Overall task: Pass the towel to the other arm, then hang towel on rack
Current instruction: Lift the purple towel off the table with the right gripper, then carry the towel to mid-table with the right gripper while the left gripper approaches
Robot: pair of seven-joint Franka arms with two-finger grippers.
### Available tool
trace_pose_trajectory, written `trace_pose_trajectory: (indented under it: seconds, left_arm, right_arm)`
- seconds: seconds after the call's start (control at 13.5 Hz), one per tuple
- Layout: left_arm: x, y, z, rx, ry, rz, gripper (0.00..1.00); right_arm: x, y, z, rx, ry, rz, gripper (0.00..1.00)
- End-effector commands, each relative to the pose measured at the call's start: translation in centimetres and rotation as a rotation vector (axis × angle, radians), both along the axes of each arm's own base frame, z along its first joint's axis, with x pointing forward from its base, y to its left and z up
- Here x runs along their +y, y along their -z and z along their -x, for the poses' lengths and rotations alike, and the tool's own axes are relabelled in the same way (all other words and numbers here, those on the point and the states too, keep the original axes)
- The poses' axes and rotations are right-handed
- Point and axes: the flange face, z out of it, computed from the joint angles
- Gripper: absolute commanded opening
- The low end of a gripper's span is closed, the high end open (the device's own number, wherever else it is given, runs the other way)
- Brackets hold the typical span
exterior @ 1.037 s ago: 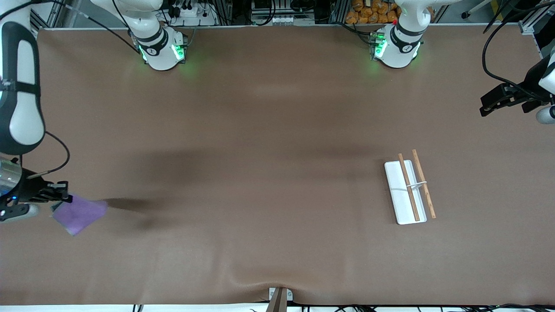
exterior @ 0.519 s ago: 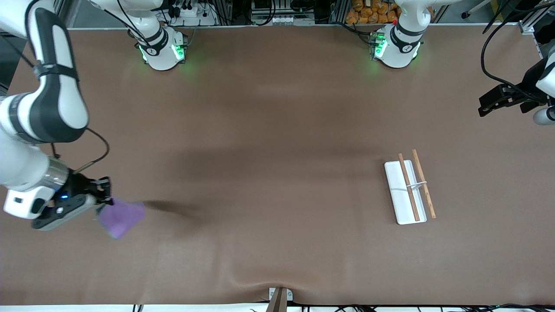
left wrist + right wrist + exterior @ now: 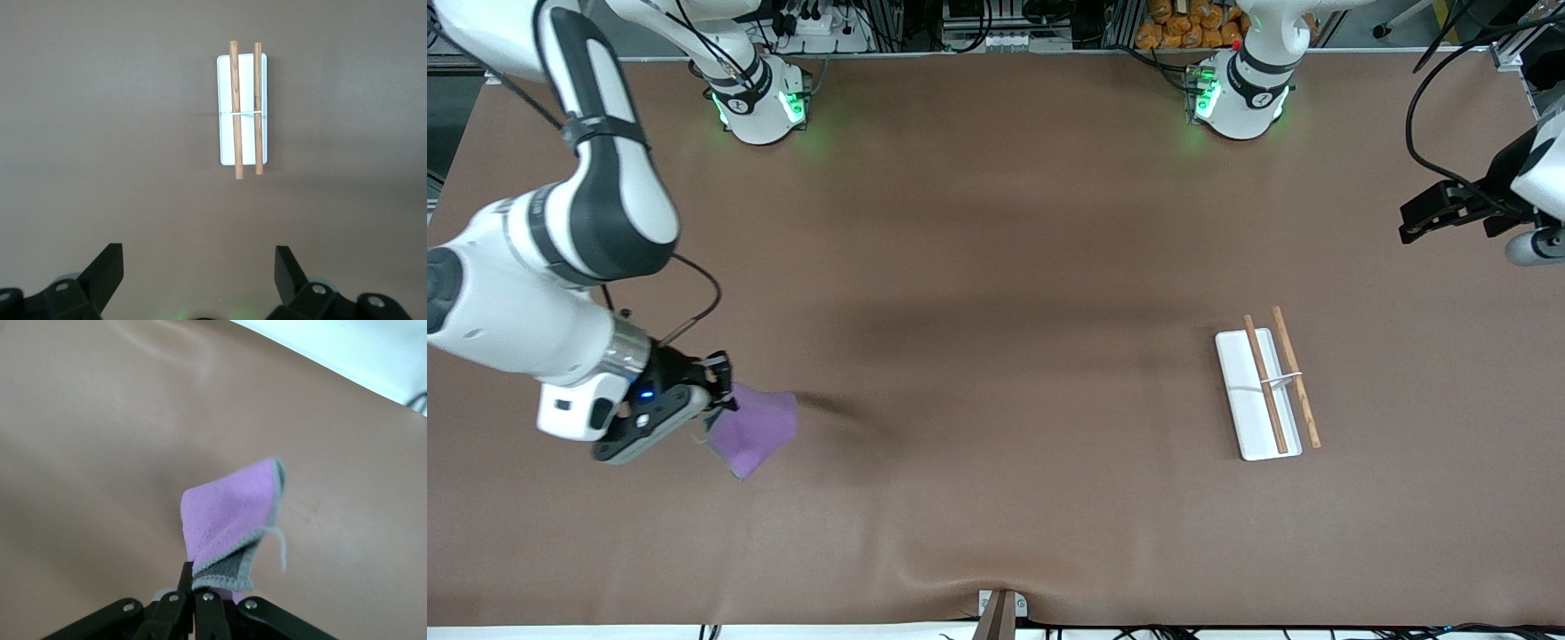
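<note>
My right gripper (image 3: pixel 725 402) is shut on one edge of the purple towel (image 3: pixel 755 428) and holds it in the air over the table at the right arm's end. In the right wrist view the towel (image 3: pixel 230 520) hangs folded from my right gripper (image 3: pixel 193 587), its grey underside showing. The rack (image 3: pixel 1264 388), a white tray with two brown rods, lies on the table toward the left arm's end. My left gripper (image 3: pixel 1409 224) is open and empty, up in the air over that end's edge. In the left wrist view my left gripper (image 3: pixel 199 267) is open, the rack (image 3: pixel 243 110) below it.
The two arm bases (image 3: pixel 760 102) (image 3: pixel 1240 98) stand along the table's edge farthest from the front camera. A small bracket (image 3: pixel 1000 609) sits at the table's nearest edge. The brown table cover (image 3: pixel 996 267) is wrinkled near that bracket.
My right gripper has carried the towel steadily toward the table's middle, away from the right arm's end. My left gripper has shifted slightly.
</note>
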Motion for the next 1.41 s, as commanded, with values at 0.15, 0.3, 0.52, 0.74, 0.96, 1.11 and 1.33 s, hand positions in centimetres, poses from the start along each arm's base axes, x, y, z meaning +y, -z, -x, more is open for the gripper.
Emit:
trace_pose_trajectory:
  seconds: [0.15,0.3,0.52,0.74,0.96,1.11,1.33]
  left_arm:
    - [-5.8,1.8,-1.7,-0.013,-0.098,0.052,1.0]
    - [-8.3,3.1,-2.7,-0.037,-0.152,0.06,1.0]
    - [-12.1,6.6,-4.4,-0.03,-0.238,0.097,1.0]
    - [-14.0,10.4,-6.6,0.027,-0.342,0.279,1.0]
    - [-15.2,14.0,-8.0,0.1,-0.396,0.375,1.0]
    - [-15.9,15.9,-8.5,0.17,-0.482,0.448,1.0]
    - [-19.6,16.9,-8.4,0.253,-0.656,0.539,1.0]
  right_arm:
    - [9.1,-1.0,1.9,0.005,0.076,-0.047,0.0]
    - [13.7,-1.3,3.5,0.01,0.12,-0.064,0.0]
    - [19.0,-2.3,5.7,0.032,0.187,-0.087,0.0]
    - [24.3,-2.9,8.4,0.039,0.262,-0.125,0.0]
    - [28.1,-3.0,10.5,0.025,0.249,-0.148,0.0]
    - [31.2,-3.1,12.4,0.007,0.231,-0.168,0.0]
    - [34.0,-2.5,14.1,0.032,0.299,-0.197,0.0]
